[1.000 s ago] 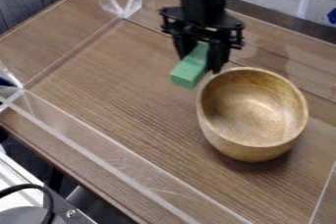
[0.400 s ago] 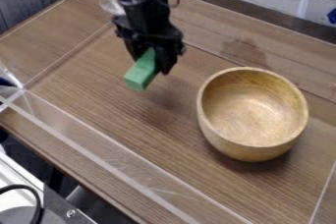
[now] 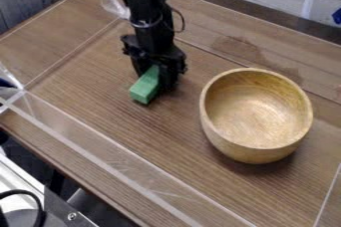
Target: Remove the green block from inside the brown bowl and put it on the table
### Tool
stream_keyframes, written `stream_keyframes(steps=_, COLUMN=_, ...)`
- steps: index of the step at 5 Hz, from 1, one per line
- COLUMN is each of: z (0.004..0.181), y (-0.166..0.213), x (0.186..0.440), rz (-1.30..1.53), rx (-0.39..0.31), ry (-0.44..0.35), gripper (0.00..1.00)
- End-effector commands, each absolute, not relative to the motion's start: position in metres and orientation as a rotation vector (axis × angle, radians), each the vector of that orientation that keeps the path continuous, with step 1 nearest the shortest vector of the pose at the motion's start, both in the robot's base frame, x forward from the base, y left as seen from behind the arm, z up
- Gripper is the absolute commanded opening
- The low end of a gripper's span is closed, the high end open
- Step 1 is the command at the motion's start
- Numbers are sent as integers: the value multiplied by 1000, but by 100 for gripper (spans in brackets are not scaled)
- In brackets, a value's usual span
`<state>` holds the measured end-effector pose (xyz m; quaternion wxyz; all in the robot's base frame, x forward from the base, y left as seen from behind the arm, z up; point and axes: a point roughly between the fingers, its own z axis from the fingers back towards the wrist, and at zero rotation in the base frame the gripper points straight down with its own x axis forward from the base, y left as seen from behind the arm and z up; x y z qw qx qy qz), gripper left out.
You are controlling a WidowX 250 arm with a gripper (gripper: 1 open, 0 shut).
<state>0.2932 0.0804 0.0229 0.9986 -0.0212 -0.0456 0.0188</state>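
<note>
The tool (image 3: 156,70) points straight down and is closed narrowly on the green block (image 3: 147,87), pinching its far part, so that the near end of the bar sticks out in front of the fingertips. The block's long axis lies roughly level, pointing out from the tool toward the near left of the frame. Its underside lies at or just above the worktop (image 3: 80,62); whether it is actually touching the wood cannot be told from this view, though the dark shadow tight against its base suggests that the gap, if any, is small.

That vertical relation is what the coming move turns on. The block lies directly beneath the tool, with bare wood-grain surface under it, so the likely next step is to settle the bar's underside onto the surface and let the fingers part. Since the bar is held about level, it will probably come to rest on its flat underside on release.

The brown bowl (image 3: 256,113) sits off to the tool's right in the picture, clearly apart from both tool and block, and its hollow is empty. The removal is done; only the set-down remains. The clear acrylic wall (image 3: 80,136) runs along the near edge, well away from the tool.
</note>
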Motion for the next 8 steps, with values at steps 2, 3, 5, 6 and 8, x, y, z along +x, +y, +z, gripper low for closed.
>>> stream_keyframes(steps=2, z=32, y=71, x=315, rz=19, rx=-52, ry=-138, gripper=0)
stream_keyframes(steps=3, z=29, y=71, x=315, rz=35, rx=-45, ry=-141, gripper=0)
stream_keyframes(steps=5, z=24, y=73, x=313, rz=49, rx=-64, ry=-164, gripper=0)
stream_keyframes(steps=6, z=23, y=76, x=310, rz=47, rx=-90, ry=-182, gripper=0)
stream_keyframes(steps=8, z=20, y=76, x=302, rz=28, rx=-110, ry=-142, gripper=0)
